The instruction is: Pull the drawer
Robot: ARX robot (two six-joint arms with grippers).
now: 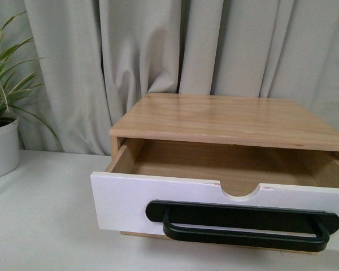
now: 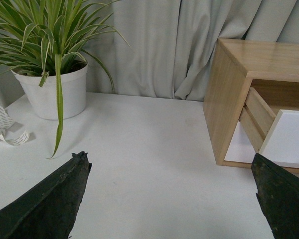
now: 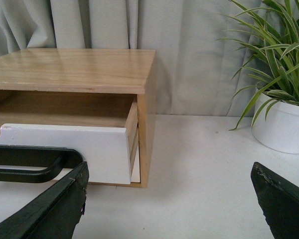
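The drawer (image 1: pixel 130 200) stands pulled out of its wooden cabinet (image 1: pixel 226 118), its white front carrying a long black bar handle (image 1: pixel 243 226) under a half-round notch; the inside looks empty. No arm shows in the front view. My left gripper (image 2: pixel 172 199) is open over bare table, to the left of the cabinet (image 2: pixel 229 99), with the drawer front (image 2: pixel 289 139) at its side. My right gripper (image 3: pixel 169 199) is open at the drawer's right end, its left finger right up against the end of the handle (image 3: pixel 30 164).
A potted plant in a white pot (image 1: pixel 1 147) stands at the left of the white table (image 1: pixel 45 226). Another white pot with a plant (image 3: pixel 284 124) sits right of the cabinet. Grey curtains (image 1: pixel 158 45) hang behind. A strip of tape (image 2: pixel 7 132) lies near the left pot.
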